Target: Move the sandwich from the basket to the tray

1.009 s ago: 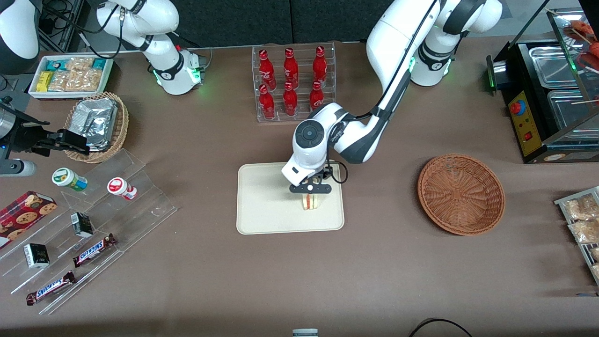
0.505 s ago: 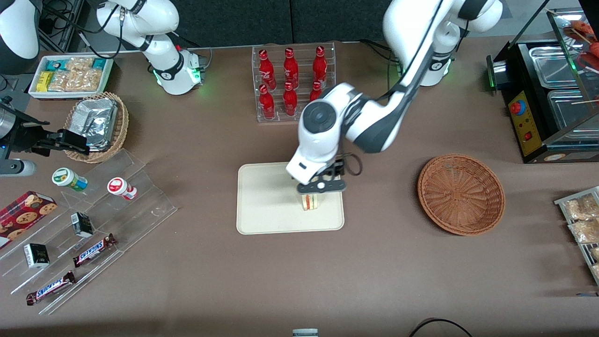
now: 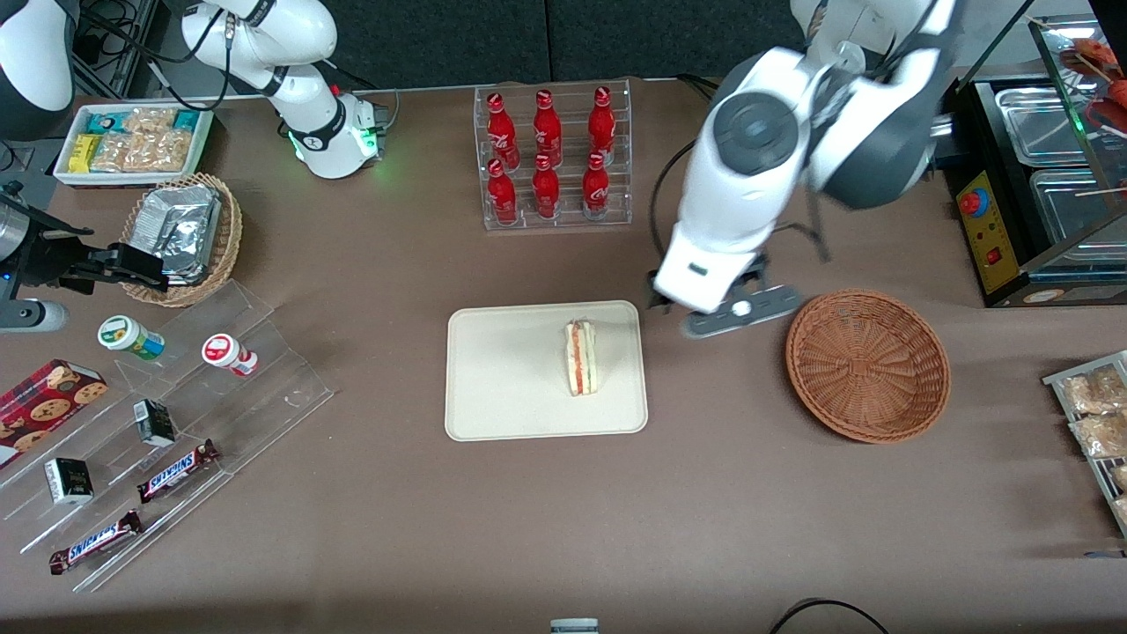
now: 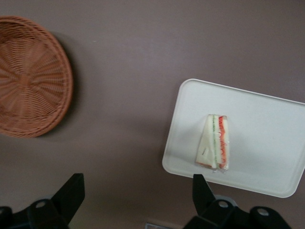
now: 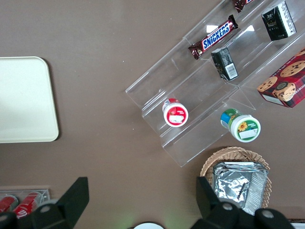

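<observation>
With the sandwich lying on the tray and the basket bare, your task looks done. Your gripper hangs spread and holding nothing, raised between tray and basket.

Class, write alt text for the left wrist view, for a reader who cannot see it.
A wedge sandwich lies on a cream tray on a brown table. The empty reddish-brown wicker basket sits apart from the tray. The open gripper hangs above the table between them, holding nothing.
</observation>
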`<state>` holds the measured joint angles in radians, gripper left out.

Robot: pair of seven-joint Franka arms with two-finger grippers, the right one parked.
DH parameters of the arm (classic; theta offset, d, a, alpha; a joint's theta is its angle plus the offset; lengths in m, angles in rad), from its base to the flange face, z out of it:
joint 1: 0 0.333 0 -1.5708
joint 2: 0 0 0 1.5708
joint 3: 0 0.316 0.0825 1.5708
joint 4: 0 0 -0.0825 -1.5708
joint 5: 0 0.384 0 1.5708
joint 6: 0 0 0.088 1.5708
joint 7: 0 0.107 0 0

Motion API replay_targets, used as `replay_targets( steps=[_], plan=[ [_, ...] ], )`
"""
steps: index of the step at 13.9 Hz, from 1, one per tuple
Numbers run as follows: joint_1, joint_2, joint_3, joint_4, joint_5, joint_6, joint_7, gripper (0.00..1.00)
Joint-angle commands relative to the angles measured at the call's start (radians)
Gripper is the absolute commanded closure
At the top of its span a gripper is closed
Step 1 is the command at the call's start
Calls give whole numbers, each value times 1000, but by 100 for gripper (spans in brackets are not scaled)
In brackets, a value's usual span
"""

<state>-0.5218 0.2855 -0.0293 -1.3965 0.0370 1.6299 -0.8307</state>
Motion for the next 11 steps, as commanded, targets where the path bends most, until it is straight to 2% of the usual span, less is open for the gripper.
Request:
replay_targets(
  steps=[1, 9, 11],
  plan=[
    [83, -75, -11, -25, 11, -59, 31, 0],
    [408, -212, -12, -32, -32, -214, 488, 0],
    [456, -241, -9, -36, -32, -235, 597, 0]
  ],
)
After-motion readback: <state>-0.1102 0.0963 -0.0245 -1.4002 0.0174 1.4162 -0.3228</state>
